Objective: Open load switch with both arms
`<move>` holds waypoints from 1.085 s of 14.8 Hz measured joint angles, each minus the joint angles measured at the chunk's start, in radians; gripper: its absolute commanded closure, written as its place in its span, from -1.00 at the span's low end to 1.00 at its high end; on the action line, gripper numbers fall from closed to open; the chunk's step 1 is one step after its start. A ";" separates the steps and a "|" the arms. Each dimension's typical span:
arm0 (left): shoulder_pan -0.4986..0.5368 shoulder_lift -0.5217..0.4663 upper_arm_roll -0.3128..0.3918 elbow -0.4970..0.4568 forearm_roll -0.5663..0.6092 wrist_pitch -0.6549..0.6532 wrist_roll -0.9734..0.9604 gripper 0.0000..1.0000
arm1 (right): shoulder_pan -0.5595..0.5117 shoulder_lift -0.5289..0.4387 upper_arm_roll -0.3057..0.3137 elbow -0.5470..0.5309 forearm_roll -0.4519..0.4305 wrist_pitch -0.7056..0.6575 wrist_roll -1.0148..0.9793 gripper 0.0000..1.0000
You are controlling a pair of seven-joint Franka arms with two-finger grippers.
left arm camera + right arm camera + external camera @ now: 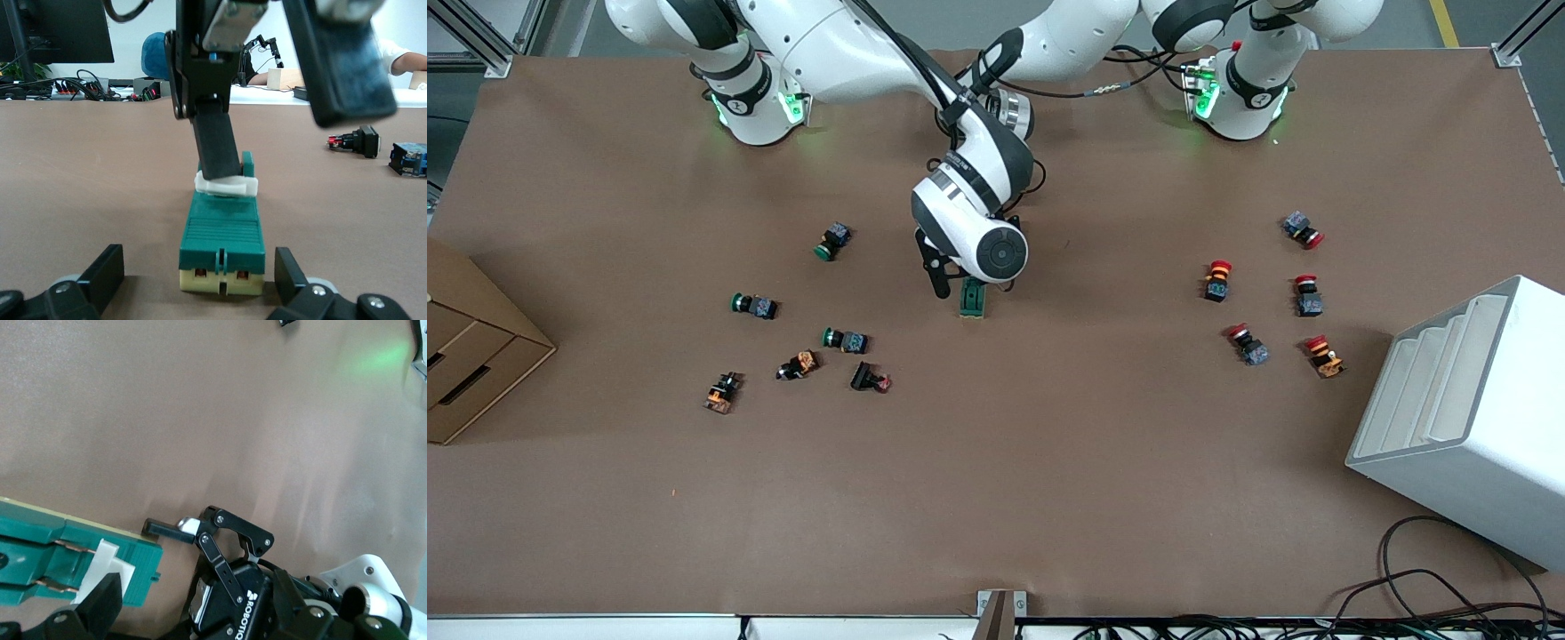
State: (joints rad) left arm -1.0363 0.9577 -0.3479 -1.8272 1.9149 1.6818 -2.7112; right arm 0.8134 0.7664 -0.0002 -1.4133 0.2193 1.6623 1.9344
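Observation:
The dark green load switch [972, 300] lies mid-table, lengthwise toward the front camera. In the left wrist view the load switch [222, 230] has its cream end between the fingers of my left gripper [198, 280]. That gripper is open, with a gap on each side. In the front view it is hidden under the right arm's wrist. My right gripper [954, 283] is open above the switch. One of its fingers [217, 147] rests on the white toggle [225, 185]; the other is wide of the switch. The right wrist view shows the toggle [100, 570] beside my right gripper [197, 604].
Green-capped and orange push buttons [845, 340] lie scattered toward the right arm's end, and several red-capped buttons [1217, 280] toward the left arm's end. A cardboard box [471, 347] and a white rack [1467, 418] stand at the table's two ends.

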 measured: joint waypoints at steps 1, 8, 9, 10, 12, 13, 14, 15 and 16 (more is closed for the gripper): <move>0.000 0.000 0.000 0.000 0.000 0.000 0.000 -0.98 | 0.000 0.001 -0.001 0.000 -0.002 0.000 -0.001 -1.00; 0.000 0.000 0.000 0.000 0.000 -0.001 0.000 -0.98 | -0.055 -0.011 -0.027 0.071 -0.011 -0.020 -0.179 -1.00; 0.000 0.000 0.000 0.000 0.000 -0.001 0.000 -0.98 | -0.088 -0.018 -0.029 0.096 -0.019 -0.041 -0.254 -1.00; 0.000 0.000 0.000 0.000 0.000 -0.001 0.000 -0.98 | -0.126 -0.028 -0.031 0.117 -0.041 -0.060 -0.343 -1.00; 0.000 0.000 0.000 0.000 0.000 -0.001 0.000 -0.99 | -0.196 -0.060 -0.031 0.142 -0.119 -0.082 -0.538 -1.00; 0.000 0.000 0.000 0.000 0.000 -0.001 0.000 -0.99 | -0.228 -0.081 -0.031 0.145 -0.149 -0.088 -0.634 -1.00; 0.000 0.001 0.000 0.001 0.000 -0.001 0.000 -0.99 | -0.263 -0.101 -0.032 0.146 -0.166 -0.090 -0.733 -1.00; 0.000 0.001 0.000 0.001 0.000 -0.001 0.000 -0.99 | -0.298 -0.120 -0.033 0.147 -0.172 -0.091 -0.823 -1.00; 0.000 0.001 0.000 0.002 0.000 -0.001 0.000 -0.99 | -0.337 -0.141 -0.034 0.148 -0.176 -0.093 -0.922 -1.00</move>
State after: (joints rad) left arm -1.0366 0.9588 -0.3479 -1.8256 1.9148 1.6809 -2.7112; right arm 0.4765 0.6250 -0.0340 -1.2657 0.0429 1.5694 1.0121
